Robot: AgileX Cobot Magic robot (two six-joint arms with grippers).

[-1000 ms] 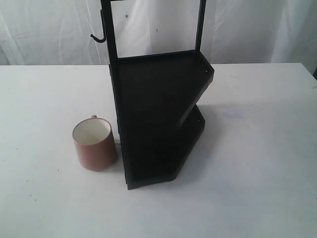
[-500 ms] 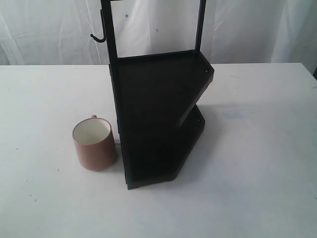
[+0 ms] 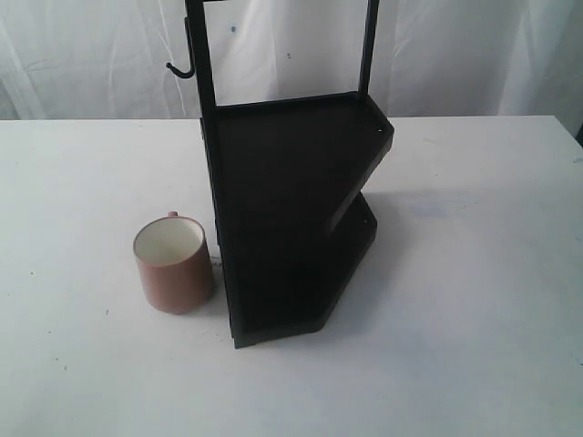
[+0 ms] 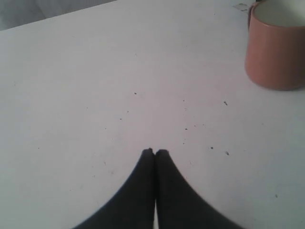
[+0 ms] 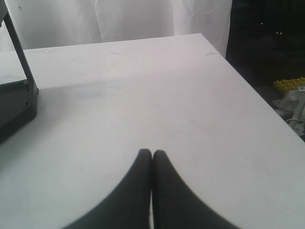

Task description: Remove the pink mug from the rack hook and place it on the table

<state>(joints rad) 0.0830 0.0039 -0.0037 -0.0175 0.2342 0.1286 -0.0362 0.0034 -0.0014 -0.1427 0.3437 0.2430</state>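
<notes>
The pink mug (image 3: 173, 264) stands upright on the white table (image 3: 474, 273), just left of the black rack (image 3: 291, 218), its cream inside showing. The rack hook (image 3: 179, 69) juts bare from the upright post at the upper left. In the left wrist view the pink mug (image 4: 276, 47) stands some way beyond my left gripper (image 4: 155, 152), which is shut on nothing over the speckled table (image 4: 71, 95). My right gripper (image 5: 152, 153) is shut and empty over the bare table (image 5: 167, 95). Neither gripper appears in the exterior view.
A corner of the rack (image 5: 14, 102) with its post shows in the right wrist view. The table's edge (image 5: 248, 81) runs close by, with dark floor and yellow clutter (image 5: 288, 85) beyond. White curtain (image 3: 455, 55) hangs behind the table.
</notes>
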